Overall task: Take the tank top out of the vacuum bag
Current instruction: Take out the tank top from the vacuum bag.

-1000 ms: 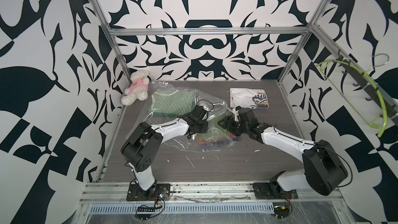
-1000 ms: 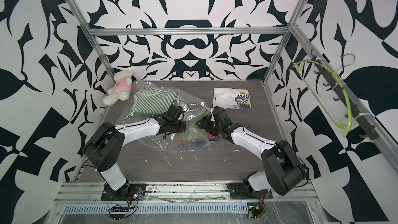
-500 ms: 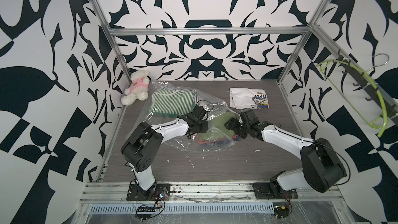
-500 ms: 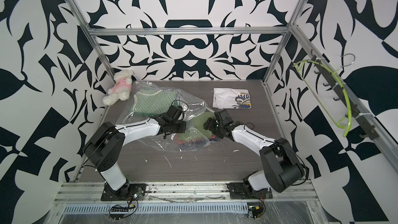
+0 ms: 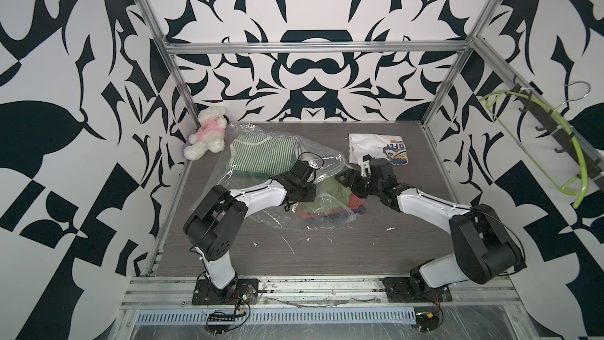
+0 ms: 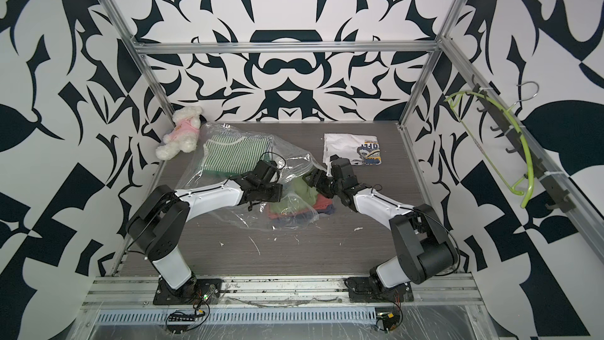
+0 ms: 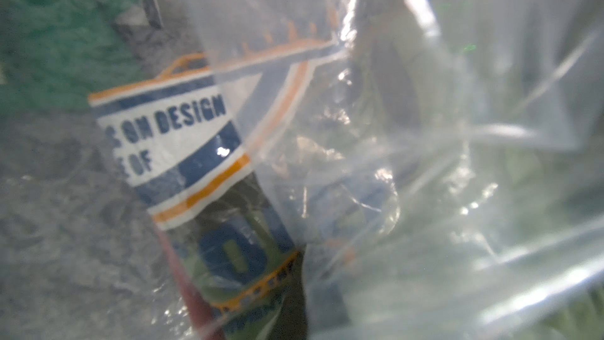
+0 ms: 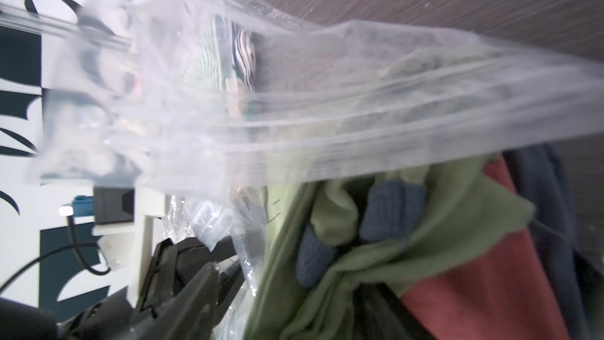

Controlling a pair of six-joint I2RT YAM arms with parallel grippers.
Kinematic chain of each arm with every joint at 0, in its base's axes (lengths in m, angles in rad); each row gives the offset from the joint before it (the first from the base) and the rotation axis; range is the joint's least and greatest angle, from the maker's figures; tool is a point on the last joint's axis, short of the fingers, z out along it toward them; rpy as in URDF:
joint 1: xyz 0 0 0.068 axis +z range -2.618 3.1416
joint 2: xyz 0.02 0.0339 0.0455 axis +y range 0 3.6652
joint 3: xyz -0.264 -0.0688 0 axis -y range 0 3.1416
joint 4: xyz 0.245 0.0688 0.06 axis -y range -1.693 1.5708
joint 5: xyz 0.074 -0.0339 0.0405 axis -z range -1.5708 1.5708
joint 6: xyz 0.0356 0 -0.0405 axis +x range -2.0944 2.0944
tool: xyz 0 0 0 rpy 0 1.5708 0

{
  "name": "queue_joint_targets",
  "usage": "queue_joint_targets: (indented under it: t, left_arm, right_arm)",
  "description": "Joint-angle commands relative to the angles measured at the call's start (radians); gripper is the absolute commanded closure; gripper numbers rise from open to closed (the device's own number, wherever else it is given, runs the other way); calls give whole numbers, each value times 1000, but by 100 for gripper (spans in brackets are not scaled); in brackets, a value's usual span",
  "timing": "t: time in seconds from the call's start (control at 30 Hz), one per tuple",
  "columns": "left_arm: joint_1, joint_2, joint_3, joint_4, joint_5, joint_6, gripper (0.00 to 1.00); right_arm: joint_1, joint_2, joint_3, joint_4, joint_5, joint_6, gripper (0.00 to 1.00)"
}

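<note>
The vacuum bag (image 5: 327, 163) (image 6: 294, 163) is a crinkly clear sack lying from the back left to the table's middle. The olive-green tank top (image 5: 333, 191) (image 6: 304, 191) (image 8: 457, 224) tops a pile at the bag's mouth. My left gripper (image 5: 302, 191) (image 6: 271, 191) is shut on the bag's upper film. The left wrist view shows mostly plastic (image 7: 425, 125) and a printed label (image 7: 170, 145). My right gripper (image 5: 351, 188) (image 6: 318, 184) (image 8: 351, 233) reaches into the mouth, open. Its black fingers (image 8: 389, 210) straddle a fold of the tank top.
A green-striped garment (image 5: 261, 158) lies deep in the bag. Red (image 8: 474, 289) and navy (image 8: 539, 191) clothes lie under the tank top. A teddy bear (image 5: 209, 132) sits at the back left and a folded white T-shirt (image 5: 376, 148) at the back right. A green hanger (image 5: 555, 145) hangs on the right wall.
My right gripper has shifted slightly at the bag's mouth and its fingers have narrowed a little. The left arm and the bag have stayed put.
</note>
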Motion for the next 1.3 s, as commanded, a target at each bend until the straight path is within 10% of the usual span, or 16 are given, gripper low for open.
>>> queue_joint_targets:
  t: [0.0, 0.47, 0.6, 0.8, 1.27]
  left_arm:
    - [-11, 49, -50, -67, 28, -1, 100]
    - [-11, 56, -52, -58, 33, -1, 100]
    - [-11, 55, -51, -61, 32, -1, 100]
    - [-11, 47, -54, -79, 0, -12, 100]
    - [1, -48, -69, -166, -185, -54, 100]
  right_arm:
    - [-8, 23, 13, -16, 16, -8, 24]
    - [-16, 108, 104, -226, 83, -49, 11]
    - [-9, 124, 118, -141, -12, -70, 32]
    - [34, 24, 120, -199, 78, -184, 99]
    - [39, -269, 49, -317, 281, -293, 100]
